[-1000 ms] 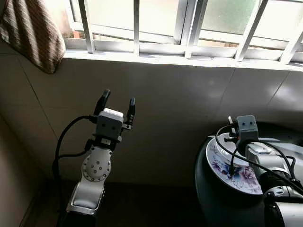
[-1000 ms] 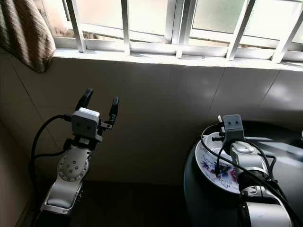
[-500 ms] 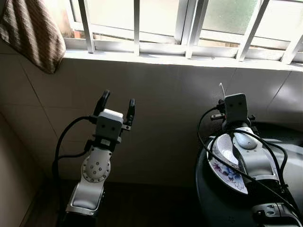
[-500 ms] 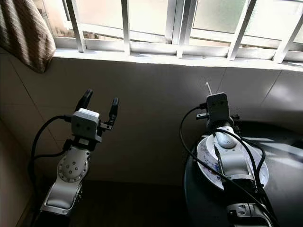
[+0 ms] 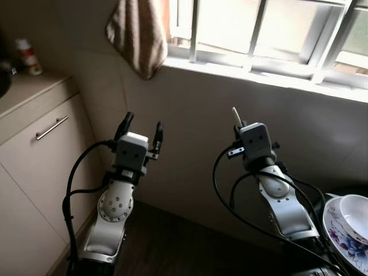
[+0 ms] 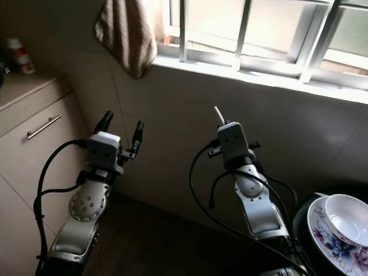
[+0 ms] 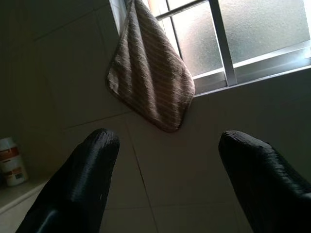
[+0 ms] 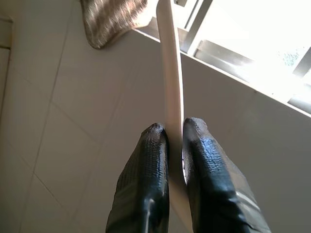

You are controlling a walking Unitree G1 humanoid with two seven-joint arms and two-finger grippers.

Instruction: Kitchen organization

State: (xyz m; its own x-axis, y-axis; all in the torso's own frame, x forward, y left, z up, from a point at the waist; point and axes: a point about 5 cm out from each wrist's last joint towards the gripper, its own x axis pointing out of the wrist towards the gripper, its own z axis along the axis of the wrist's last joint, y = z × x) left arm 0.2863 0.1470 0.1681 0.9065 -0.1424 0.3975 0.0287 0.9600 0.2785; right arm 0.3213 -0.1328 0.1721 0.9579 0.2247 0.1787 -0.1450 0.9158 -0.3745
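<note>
Brown striped towel hangs from the window sill. Left of and below it, the left pincer stands spread, empty. Right of the towel, the right pincer pinches a thin white spoon handle upright below the sill; farther right sits a white bowl on a floral plate.

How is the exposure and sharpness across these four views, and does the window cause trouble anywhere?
Eye views: window blown out, wall and floor in shadow, yet both grippers sharp. Left wrist view: dark, cloth clear, near fingers soft. Right wrist view: glare whitens the window, but the white utensil in the right gripper stays clear.
</note>
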